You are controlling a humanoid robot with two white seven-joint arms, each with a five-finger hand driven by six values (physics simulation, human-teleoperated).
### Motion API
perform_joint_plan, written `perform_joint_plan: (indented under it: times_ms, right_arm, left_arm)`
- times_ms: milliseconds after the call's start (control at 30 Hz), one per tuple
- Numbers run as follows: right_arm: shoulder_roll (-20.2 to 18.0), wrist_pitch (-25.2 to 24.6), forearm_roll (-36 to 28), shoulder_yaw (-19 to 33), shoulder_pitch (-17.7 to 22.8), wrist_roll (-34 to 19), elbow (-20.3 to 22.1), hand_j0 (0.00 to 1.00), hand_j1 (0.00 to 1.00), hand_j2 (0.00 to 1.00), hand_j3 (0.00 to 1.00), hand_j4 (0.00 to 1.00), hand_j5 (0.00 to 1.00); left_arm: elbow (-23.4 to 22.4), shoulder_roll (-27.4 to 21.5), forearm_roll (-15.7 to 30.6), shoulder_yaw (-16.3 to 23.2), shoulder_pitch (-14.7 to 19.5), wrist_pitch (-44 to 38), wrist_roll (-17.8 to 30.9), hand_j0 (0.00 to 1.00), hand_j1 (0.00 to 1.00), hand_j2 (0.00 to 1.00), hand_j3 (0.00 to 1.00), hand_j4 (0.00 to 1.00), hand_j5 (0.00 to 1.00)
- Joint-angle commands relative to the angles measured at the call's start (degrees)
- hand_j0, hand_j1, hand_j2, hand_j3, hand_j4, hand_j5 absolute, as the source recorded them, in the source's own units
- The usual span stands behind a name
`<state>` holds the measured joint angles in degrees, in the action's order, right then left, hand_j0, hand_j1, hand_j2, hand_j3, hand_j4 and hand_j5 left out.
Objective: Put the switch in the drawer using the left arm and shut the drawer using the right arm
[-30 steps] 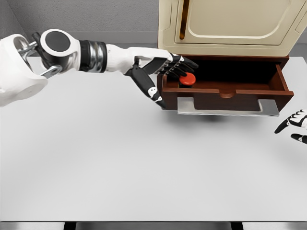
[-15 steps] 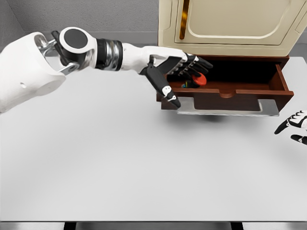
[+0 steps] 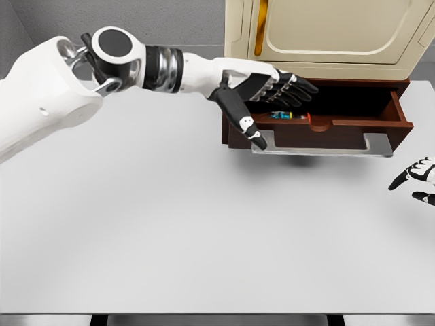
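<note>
Drawer [image 3: 319,125] of dark red-brown wood stands pulled out from the foot of a cream cabinet [image 3: 326,34], its grey handle [image 3: 319,146] facing the front. The switch [image 3: 285,115] lies inside the drawer, near its left end; only a small part with red and bluish bits shows beneath the fingers, so how it lies cannot be told. The left hand [image 3: 268,92] reaches over the drawer's left end with its dark fingers [image 3: 296,87] stretched out and spread above the switch, gripping nothing. Its thumb [image 3: 243,119] points down in front of the drawer's left corner, close to the end of the handle. The right hand [image 3: 416,178] shows only at the picture's right edge, low over the white table [image 3: 190,231], well apart from the drawer; its visible fingers are loosely apart and hold nothing.
</note>
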<state>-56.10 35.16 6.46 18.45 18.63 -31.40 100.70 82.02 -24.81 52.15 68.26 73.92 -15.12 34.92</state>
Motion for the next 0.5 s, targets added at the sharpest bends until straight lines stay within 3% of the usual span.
perform_joint_plan:
  times_ms: [0, 33, 133, 167, 233, 300, 367, 433, 467]
  right_arm:
    - [-0.07, -0.16, -0.4, 0.0, 0.0, 0.02, 0.02, 0.58, 0.58, 0.58, 0.58, 0.58, 0.58]
    - [-0.07, -0.16, -0.4, 0.0, 0.0, 0.02, 0.02, 0.58, 0.58, 0.58, 0.58, 0.58, 0.58]
    - [-0.07, -0.16, -0.4, 0.0, -0.09, 0.02, 0.02, 0.58, 0.58, 0.58, 0.58, 0.58, 0.58]
    - [-0.07, -0.16, -0.4, -0.17, -0.09, 0.02, 0.02, 0.56, 0.56, 0.56, 0.56, 0.56, 0.56]
    - [-0.5, -0.16, -0.4, -0.7, -0.17, 0.02, 0.02, 0.5, 0.5, 0.5, 0.5, 0.5, 0.5]
    - [-0.94, -0.16, -0.31, -0.79, -0.18, -0.07, 0.02, 0.5, 0.5, 0.5, 0.5, 0.5, 0.5]
    - [-1.21, -0.16, -0.31, -2.45, -0.61, -0.07, 0.02, 0.5, 0.5, 0.5, 0.5, 0.5, 0.5]
    - [-2.7, -0.16, -0.31, -4.13, -1.14, -0.16, 0.02, 0.5, 0.5, 0.5, 0.5, 0.5, 0.5]
    - [-3.58, -0.16, -0.31, -4.39, -1.41, -0.16, 0.02, 0.5, 0.5, 0.5, 0.5, 0.5, 0.5]
  left_arm:
    - [2.09, -0.33, 1.03, -1.81, 0.0, 0.0, 0.08, 1.0, 1.0, 1.0, 1.0, 1.0, 1.0]
    - [2.88, -0.68, 1.99, -2.51, 0.09, 0.0, 0.08, 1.0, 1.0, 1.0, 1.0, 1.0, 1.0]
    - [14.74, -9.64, 2.17, -4.19, 0.0, 4.3, 0.08, 1.0, 1.0, 1.0, 1.0, 1.0, 1.0]
    - [16.5, -12.45, 2.17, -4.18, 0.0, 7.11, 0.08, 1.0, 1.0, 1.0, 1.0, 1.0, 1.0]
    - [18.96, -22.99, 2.17, -4.18, -0.35, 15.37, 0.08, 1.0, 1.0, 1.0, 1.0, 1.0, 1.0]
    - [18.61, -32.22, 2.08, -4.27, -2.02, 23.37, 0.08, 1.0, 1.0, 1.0, 1.0, 1.0, 1.0]
    - [13.96, -39.87, 2.17, -4.45, -6.67, 32.68, 0.08, 1.0, 1.0, 1.0, 1.0, 1.0, 1.0]
    - [5.0, -41.46, 1.47, -4.36, -11.07, 42.27, 0.08, 1.0, 1.0, 1.0, 1.0, 1.0, 1.0]
    - [1.48, -41.28, 1.11, -4.36, -11.86, 42.46, 0.08, 1.0, 1.0, 1.0, 1.0, 1.0, 1.0]
